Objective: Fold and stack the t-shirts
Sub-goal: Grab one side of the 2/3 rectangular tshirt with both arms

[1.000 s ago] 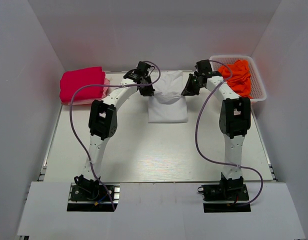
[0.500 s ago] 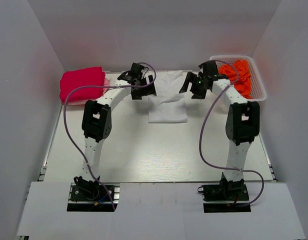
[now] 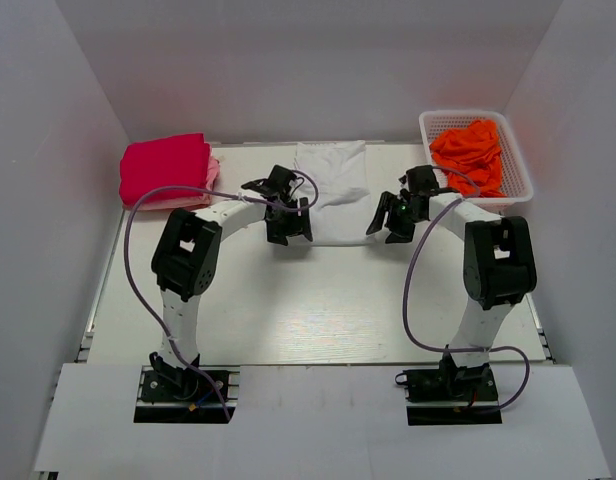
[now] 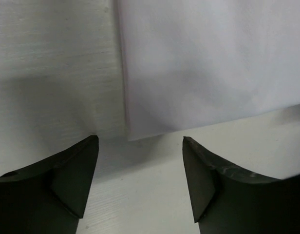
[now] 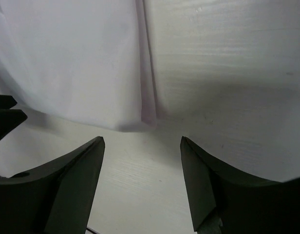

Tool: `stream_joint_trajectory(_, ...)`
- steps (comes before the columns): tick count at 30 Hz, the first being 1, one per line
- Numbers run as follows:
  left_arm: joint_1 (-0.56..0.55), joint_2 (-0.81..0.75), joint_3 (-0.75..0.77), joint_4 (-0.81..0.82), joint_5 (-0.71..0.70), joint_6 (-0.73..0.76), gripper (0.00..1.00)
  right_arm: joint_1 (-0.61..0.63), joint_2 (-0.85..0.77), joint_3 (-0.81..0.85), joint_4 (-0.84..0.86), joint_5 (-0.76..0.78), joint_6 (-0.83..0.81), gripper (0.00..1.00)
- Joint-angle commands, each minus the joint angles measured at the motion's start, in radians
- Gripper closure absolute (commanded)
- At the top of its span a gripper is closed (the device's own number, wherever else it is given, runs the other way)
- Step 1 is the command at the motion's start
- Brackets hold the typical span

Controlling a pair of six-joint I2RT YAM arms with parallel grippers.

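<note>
A white t-shirt [image 3: 332,190] lies flat as a folded rectangle at the back middle of the table. My left gripper [image 3: 288,232] hovers open just off its near left corner, and the white t-shirt [image 4: 208,63] fills the upper right of the left wrist view beyond my gripper [image 4: 140,146]. At the near right corner my right gripper [image 3: 390,224] is open too; the right wrist view shows the white t-shirt [image 5: 72,58] at upper left, ahead of my gripper [image 5: 142,146]. A folded crimson-pink t-shirt [image 3: 164,168] rests on a paler pink one [image 3: 212,168] at back left. Orange t-shirts [image 3: 470,152] fill the basket.
The white lattice basket [image 3: 519,168] stands at the back right corner against the right wall. White enclosure walls close the table on the left, back and right. Purple cables loop beside both arms.
Both grippers let go of the white t-shirt at the sides of its middle, opened, and drew back toward the near corners. The shirt now lies flat, its raised fold laid down.
</note>
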Motion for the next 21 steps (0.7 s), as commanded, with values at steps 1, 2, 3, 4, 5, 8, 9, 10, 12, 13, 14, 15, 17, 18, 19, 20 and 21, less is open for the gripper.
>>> stream_joint_trajectory(1,0.006,-0.027,-0.03,0.036,-0.022,-0.017,0.22,0.001,0.027,-0.008,0.112,-0.022,0.006,0.31)
stream_joint_trajectory(2,0.006,-0.026,-0.039,0.049,-0.033,-0.017,0.25,0.0,0.044,-0.005,0.12,-0.025,0.009,0.31)
stream_joint_trajectory(3,0.006,-0.016,-0.039,0.049,-0.033,-0.017,0.27,-0.002,0.057,-0.001,0.123,-0.028,0.013,0.34)
stream_joint_trajectory(4,0.006,-0.004,-0.039,0.049,-0.033,-0.017,0.34,0.001,0.075,0.01,0.12,-0.045,0.013,0.45)
stream_joint_trajectory(5,0.006,-0.003,-0.039,0.049,-0.033,-0.017,0.37,0.0,0.09,0.016,0.114,-0.051,0.012,0.47)
stream_joint_trajectory(8,0.006,0.006,-0.053,0.055,-0.033,-0.017,0.4,0.0,0.094,-0.007,0.129,-0.064,0.022,0.52)
stream_joint_trajectory(9,0.006,0.006,-0.053,0.064,-0.022,-0.017,0.43,0.003,0.091,-0.014,0.144,-0.074,0.022,0.55)
stream_joint_trajectory(10,0.006,0.006,-0.064,0.064,-0.022,-0.017,0.51,0.004,0.092,-0.027,0.146,-0.083,0.033,0.59)
stream_joint_trajectory(12,0.006,0.016,-0.064,0.064,-0.022,-0.017,0.58,0.003,0.097,-0.037,0.158,-0.09,0.041,0.59)
stream_joint_trajectory(13,0.006,0.016,-0.064,0.064,-0.022,-0.017,0.62,0.004,0.097,-0.043,0.166,-0.09,0.041,0.62)
stream_joint_trajectory(14,0.006,0.016,-0.064,0.064,-0.022,-0.017,0.68,0.003,0.107,-0.047,0.178,-0.093,0.047,0.68)
stream_joint_trajectory(15,0.006,0.016,-0.064,0.064,-0.013,-0.017,0.73,0.001,0.112,-0.045,0.181,-0.096,0.049,0.75)
stream_joint_trajectory(17,0.006,0.016,-0.073,0.064,-0.013,-0.017,0.87,0.003,0.123,-0.041,0.172,-0.114,0.053,0.99)
stream_joint_trajectory(18,0.006,0.016,-0.073,0.064,-0.013,-0.017,0.95,0.001,0.121,-0.044,0.166,-0.116,0.052,1.0)
stream_joint_trajectory(19,0.006,0.004,-0.085,0.064,-0.013,-0.017,1.0,0.004,0.108,-0.05,0.16,-0.113,0.055,1.0)
stream_joint_trajectory(20,0.006,-0.006,-0.096,0.064,-0.013,-0.017,1.0,0.004,0.097,-0.069,0.157,-0.125,0.044,1.0)
stream_joint_trajectory(21,0.006,-0.022,-0.123,0.082,-0.001,-0.017,1.0,0.001,0.054,-0.077,0.154,-0.128,0.041,1.0)
